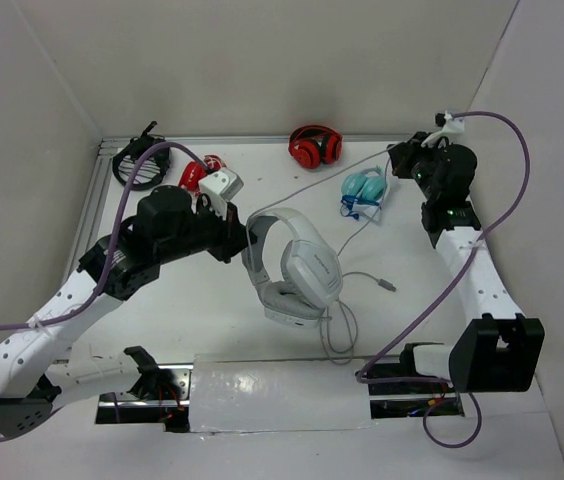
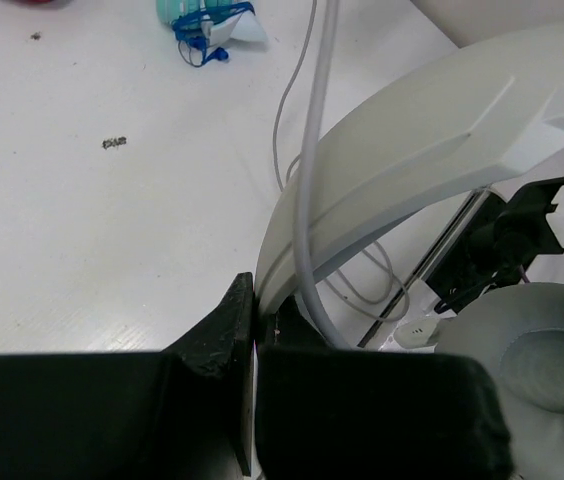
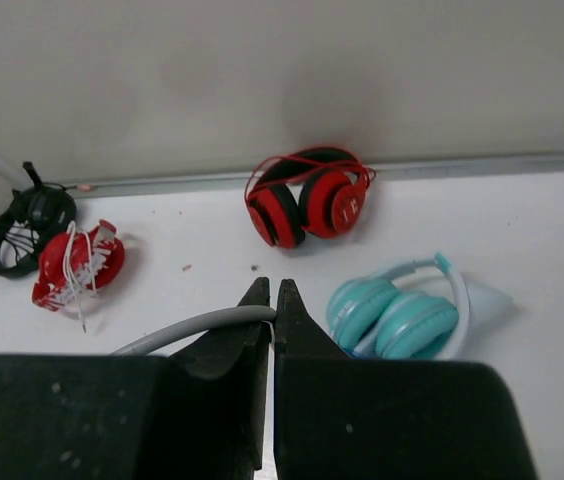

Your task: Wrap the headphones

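The large white headphones (image 1: 297,265) hang in the air over the middle of the table, earcups down. My left gripper (image 1: 234,238) is shut on their headband (image 2: 412,170) at its left end. Their thin grey cable (image 1: 337,175) runs taut from the headband up to my right gripper (image 1: 398,158) at the far right, which is shut on it. In the right wrist view the cable (image 3: 197,328) enters the closed jaws from the left. More cable lies looped on the table (image 1: 340,335), with the plug (image 1: 386,284) to the right of the earcups.
Small light-blue headphones (image 1: 364,190) lie just below my right gripper. Red headphones (image 1: 314,147) sit at the back wall. A red and white pair (image 1: 202,176) and black headphones (image 1: 137,160) lie at the back left. Metal rails edge the table.
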{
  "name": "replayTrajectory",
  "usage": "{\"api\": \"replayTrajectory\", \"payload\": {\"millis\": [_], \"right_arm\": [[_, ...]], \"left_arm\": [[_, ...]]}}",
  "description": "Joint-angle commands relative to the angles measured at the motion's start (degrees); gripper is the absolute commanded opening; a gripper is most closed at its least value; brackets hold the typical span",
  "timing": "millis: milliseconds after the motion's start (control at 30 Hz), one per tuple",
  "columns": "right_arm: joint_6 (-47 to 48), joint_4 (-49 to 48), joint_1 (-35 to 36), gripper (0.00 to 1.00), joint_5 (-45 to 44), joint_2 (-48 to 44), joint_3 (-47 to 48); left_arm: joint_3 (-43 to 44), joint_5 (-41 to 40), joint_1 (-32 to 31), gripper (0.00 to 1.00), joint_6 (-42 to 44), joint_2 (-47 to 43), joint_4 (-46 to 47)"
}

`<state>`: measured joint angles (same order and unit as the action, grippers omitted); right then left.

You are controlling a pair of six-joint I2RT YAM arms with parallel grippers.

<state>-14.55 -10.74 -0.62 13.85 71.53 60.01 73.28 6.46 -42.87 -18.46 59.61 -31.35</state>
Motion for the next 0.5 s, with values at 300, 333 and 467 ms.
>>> {"api": "replayTrajectory", "payload": {"millis": [300,333,467], "right_arm": [[4.2,12.3,-6.3,0.0,11.5,0.6,18.7],[6.1,13.8,-3.8,0.0,13.9,-0.2,20.0],[13.9,18.9,6.5,0.0,8.4,-4.1,21.6]], "left_arm": [[-8.0,3.4,-0.1,0.0,-3.4,0.2,7.2],[-8.6,3.9,-0.2,0.0,-3.7,1.2,7.7],[-7.8,4.0,-0.2,0.0,-4.4,7.3,8.0]]}}
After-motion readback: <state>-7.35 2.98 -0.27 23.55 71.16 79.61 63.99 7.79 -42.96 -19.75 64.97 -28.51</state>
